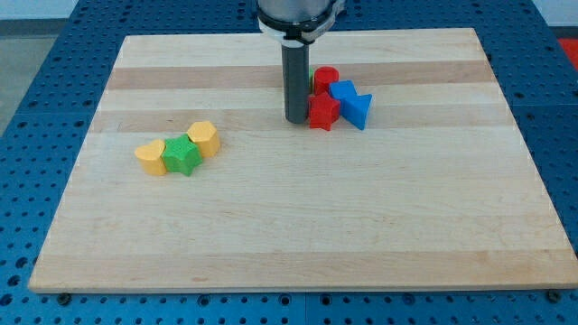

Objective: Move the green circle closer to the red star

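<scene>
Fingers: none, just my tip (297,121), touching the red star's (322,111) left side. Your green circle (312,79) peeks out behind the rod, just above the star.

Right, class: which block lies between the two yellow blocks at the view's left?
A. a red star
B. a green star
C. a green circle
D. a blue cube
B: the green star sits between the two yellow blocks, apart from the red and blue cluster by my tip.
</scene>
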### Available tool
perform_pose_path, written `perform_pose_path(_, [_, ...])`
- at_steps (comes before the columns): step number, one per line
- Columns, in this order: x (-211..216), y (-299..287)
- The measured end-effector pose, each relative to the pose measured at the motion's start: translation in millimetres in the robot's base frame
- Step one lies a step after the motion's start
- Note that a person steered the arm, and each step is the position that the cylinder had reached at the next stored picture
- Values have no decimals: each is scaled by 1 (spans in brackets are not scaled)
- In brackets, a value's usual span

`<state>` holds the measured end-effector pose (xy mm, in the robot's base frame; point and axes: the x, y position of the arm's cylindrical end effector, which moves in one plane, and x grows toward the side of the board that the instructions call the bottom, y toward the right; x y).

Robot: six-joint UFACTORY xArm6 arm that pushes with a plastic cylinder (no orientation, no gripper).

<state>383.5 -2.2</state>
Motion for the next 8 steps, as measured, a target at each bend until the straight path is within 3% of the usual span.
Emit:
perform_pose_path(1, [0, 20])
perform_pose_path(2, [-8, -37])
perform_pose_path(3, [-54, -62])
perform_pose_path(4, [-108, -46])
perform_pose_path(6, [-121, 73])
perform_pose_path(8, [-117, -1])
